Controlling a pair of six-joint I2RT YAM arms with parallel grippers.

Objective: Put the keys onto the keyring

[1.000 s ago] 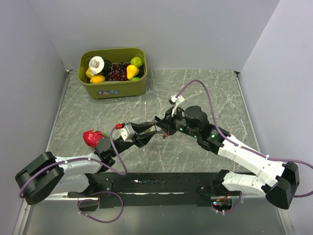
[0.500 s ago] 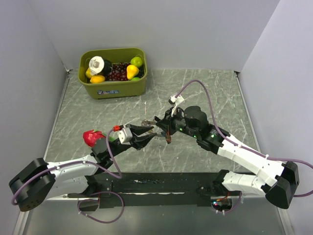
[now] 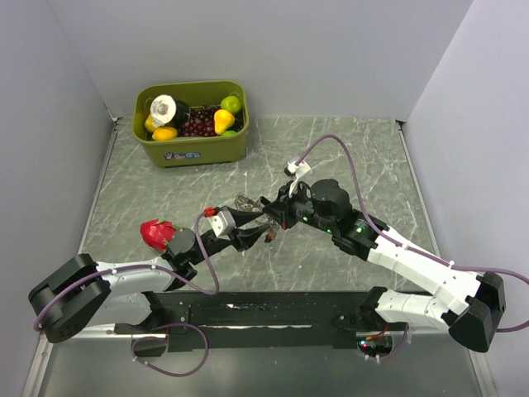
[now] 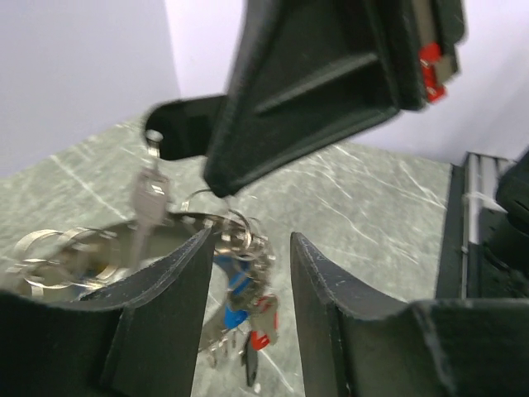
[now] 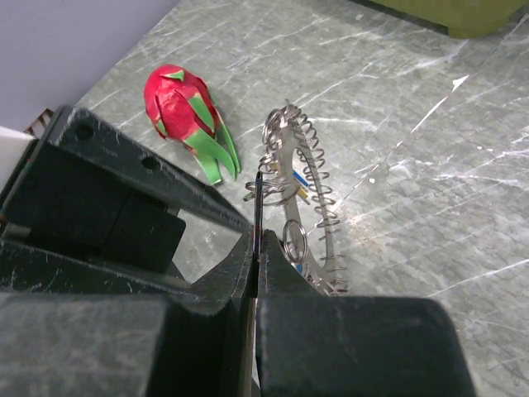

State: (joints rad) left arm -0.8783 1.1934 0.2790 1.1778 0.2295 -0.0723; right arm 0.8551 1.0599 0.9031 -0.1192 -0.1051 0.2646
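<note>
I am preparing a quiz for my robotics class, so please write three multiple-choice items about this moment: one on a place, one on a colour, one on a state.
1. The green bin stands at which part of the table? A the far left corner; B the near right corner; C the centre.
2. Which plastic head colours show on the keys in the left wrist view? A blue and red; B white and pink; C orange and purple.
3. The jaws of the left gripper are: A shut on a fruit; B open; C shut on a cable.
Key: 1 A, the top view shows it there; 2 A, both hang below the rings; 3 B, a clear gap parts them.
</note>
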